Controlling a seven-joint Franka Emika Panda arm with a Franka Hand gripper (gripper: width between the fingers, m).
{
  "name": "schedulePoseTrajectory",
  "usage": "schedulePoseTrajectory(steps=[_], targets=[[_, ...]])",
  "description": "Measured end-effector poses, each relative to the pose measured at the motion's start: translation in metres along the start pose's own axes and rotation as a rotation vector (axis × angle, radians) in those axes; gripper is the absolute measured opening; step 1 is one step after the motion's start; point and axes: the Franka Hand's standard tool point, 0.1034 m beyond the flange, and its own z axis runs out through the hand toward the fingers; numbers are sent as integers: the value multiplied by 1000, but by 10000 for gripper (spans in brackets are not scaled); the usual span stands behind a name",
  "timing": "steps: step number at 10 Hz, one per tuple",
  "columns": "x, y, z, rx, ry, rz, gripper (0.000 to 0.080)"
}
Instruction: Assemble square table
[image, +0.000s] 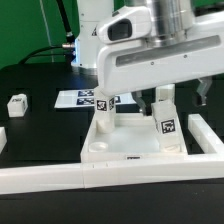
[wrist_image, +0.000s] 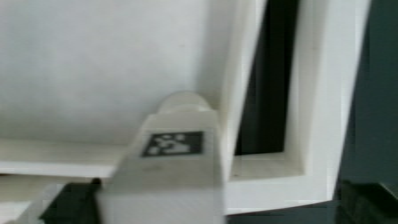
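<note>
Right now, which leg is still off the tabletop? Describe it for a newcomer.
Start at the white square tabletop in the middle of the black table, then look toward the exterior view's left, past the marker board. The loose leg is the small white tagged block on bare black surface; the other three visible legs stand on the tabletop.

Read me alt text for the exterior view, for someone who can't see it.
A robot arm's open gripper hangs over a tilted tagged leg standing on the white square table slab. Two other legs stand at the far corners; a fourth leg sits loose on the black table.
</note>
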Motion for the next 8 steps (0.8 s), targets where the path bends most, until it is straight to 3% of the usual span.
schedulePoseTrajectory(steps=[3, 4, 5, 6, 7, 8], targets=[[4, 1, 3, -1, 20, 27, 648], [4, 1, 3, 1, 19, 82, 512], [4, 1, 4, 2, 19, 163, 512], [4, 1, 4, 2, 19, 201, 372], [4, 0, 4, 3, 18, 293, 310], [4, 0, 4, 3, 18, 354, 310]])
